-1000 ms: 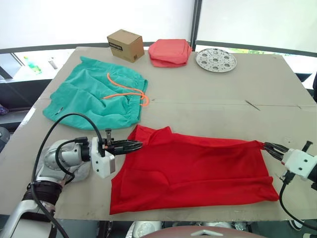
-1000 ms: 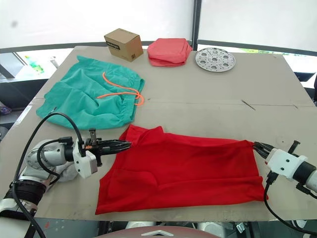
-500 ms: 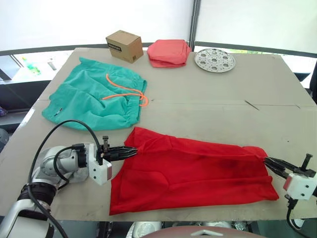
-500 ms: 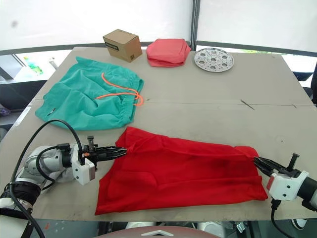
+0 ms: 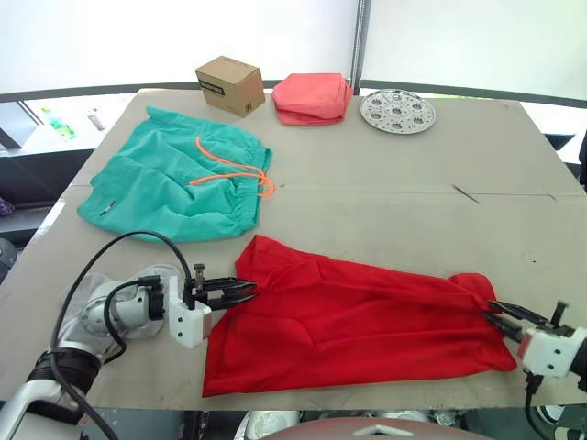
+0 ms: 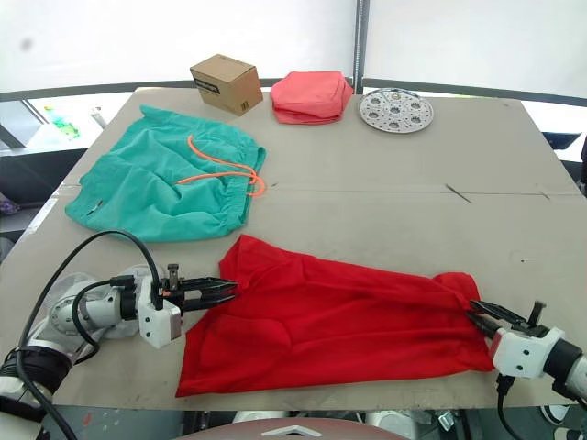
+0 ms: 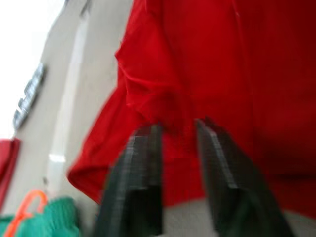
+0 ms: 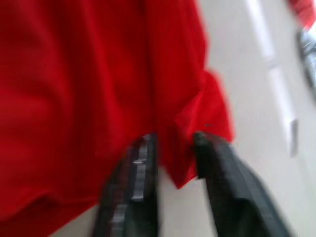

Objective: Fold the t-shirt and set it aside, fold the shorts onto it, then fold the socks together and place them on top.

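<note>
At the near edge of the worktop [image 5: 385, 206] we see the t-shirt [image 5: 358, 316] spread flat. The left end effector [image 5: 246, 291] and the right end effector [image 5: 495, 310] are each opening their fingers and letting go of it. Behind, toward the far left corner, lie the shorts [image 5: 174, 183].

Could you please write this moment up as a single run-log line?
step: t-shirt fold | left gripper: opening, letting go of t-shirt left edge | right gripper: opening, letting go of right edge | shorts: unfolded, far left
</note>
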`<control>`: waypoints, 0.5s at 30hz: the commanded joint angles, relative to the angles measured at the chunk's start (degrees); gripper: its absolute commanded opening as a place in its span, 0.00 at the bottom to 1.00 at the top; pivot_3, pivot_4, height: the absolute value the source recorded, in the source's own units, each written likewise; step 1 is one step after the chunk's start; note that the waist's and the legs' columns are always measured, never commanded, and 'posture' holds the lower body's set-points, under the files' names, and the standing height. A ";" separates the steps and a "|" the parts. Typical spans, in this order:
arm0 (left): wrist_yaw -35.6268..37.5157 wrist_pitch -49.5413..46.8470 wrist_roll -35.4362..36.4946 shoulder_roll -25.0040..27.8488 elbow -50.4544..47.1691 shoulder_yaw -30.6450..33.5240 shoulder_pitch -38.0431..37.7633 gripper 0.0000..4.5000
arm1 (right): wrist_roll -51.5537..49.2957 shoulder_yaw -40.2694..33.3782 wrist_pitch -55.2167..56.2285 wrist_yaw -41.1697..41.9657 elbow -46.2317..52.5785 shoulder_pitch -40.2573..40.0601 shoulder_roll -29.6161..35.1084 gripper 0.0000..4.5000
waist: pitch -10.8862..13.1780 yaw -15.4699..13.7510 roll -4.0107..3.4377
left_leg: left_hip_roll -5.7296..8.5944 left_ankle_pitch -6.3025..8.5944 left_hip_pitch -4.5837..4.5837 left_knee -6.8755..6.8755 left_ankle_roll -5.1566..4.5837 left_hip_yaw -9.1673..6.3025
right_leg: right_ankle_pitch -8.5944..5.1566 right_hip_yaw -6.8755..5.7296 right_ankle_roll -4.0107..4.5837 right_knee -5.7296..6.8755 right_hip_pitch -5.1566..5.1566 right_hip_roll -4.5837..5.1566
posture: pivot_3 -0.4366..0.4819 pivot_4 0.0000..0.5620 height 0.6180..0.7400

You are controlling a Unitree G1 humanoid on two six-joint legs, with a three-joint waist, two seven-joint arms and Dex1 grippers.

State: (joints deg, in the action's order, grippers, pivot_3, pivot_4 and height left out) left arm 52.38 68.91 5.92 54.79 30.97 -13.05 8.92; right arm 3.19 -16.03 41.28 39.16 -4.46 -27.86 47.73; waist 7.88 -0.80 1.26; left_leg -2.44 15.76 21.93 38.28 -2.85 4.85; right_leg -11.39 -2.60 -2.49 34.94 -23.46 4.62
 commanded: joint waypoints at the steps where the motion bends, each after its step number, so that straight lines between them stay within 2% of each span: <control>1: 4.73 -11.18 13.30 3.24 -5.89 1.62 -4.76 0.61 | -20.54 -2.75 -26.55 5.76 13.35 -5.93 2.64 0.63 | -0.04 0.00 0.01 | -0.02 0.01 0.00 0.02 -0.01 0.02 | 0.00 0.03 0.00 0.01 0.00 0.01 | 0.48 0.27 1.00; 3: 7.73 -25.01 23.37 4.03 -10.71 4.53 -7.93 0.61 | -32.93 -6.55 -41.05 5.99 21.65 -7.03 5.06 0.63 | -0.03 0.04 -0.03 | -0.18 0.03 -0.03 -0.01 -0.03 0.02 | 0.07 0.11 0.12 0.02 0.01 0.32 | 0.48 0.27 1.00; 7: 8.52 -50.76 36.67 4.99 -21.40 8.69 -10.09 0.61 | -45.64 -10.81 -57.70 5.36 29.35 -4.63 7.66 0.63 | -0.02 -0.02 -0.02 | -0.20 0.04 -0.03 0.04 -0.02 0.03 | -0.07 0.00 -0.12 0.01 -0.09 0.36 | 0.48 0.27 1.00; 10: 8.44 -62.66 39.07 4.46 -25.64 10.62 -8.32 0.79 | -46.17 -9.52 -64.74 2.88 30.03 1.63 9.26 0.81 | -0.08 -0.14 0.13 | -0.16 0.04 0.00 0.04 -0.02 0.00 | -0.08 -0.10 -0.14 -0.01 -0.09 0.31 | 0.48 0.27 1.00; 12: 7.78 -70.48 40.03 3.66 -27.26 10.95 -6.04 0.99 | -43.69 -6.18 -69.11 0.70 28.94 6.76 10.32 1.00 | -0.04 -0.20 0.10 | -0.04 0.04 0.06 0.04 -0.02 -0.03 | -0.08 -0.15 -0.14 -0.02 -0.12 0.13 | 0.48 0.27 1.00; 15: 5.76 -79.57 39.58 1.97 -28.73 11.26 -2.15 0.99 | -40.63 -1.63 -73.00 1.08 27.34 12.46 11.83 1.00 | -0.02 -0.19 0.07 | 0.06 0.03 0.16 0.02 -0.03 -0.09 | -0.06 -0.16 -0.10 -0.02 -0.13 0.07 | 0.48 0.27 1.00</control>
State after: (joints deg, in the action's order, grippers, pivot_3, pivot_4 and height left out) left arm 59.47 -5.72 44.55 57.24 4.12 -3.01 4.85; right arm -39.16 -19.22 -30.03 39.83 23.24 -17.01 58.28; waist 7.86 -0.99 1.33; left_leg -2.35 15.79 22.10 38.30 -2.88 4.75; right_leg -11.39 -2.75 -2.48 34.93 -23.59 4.68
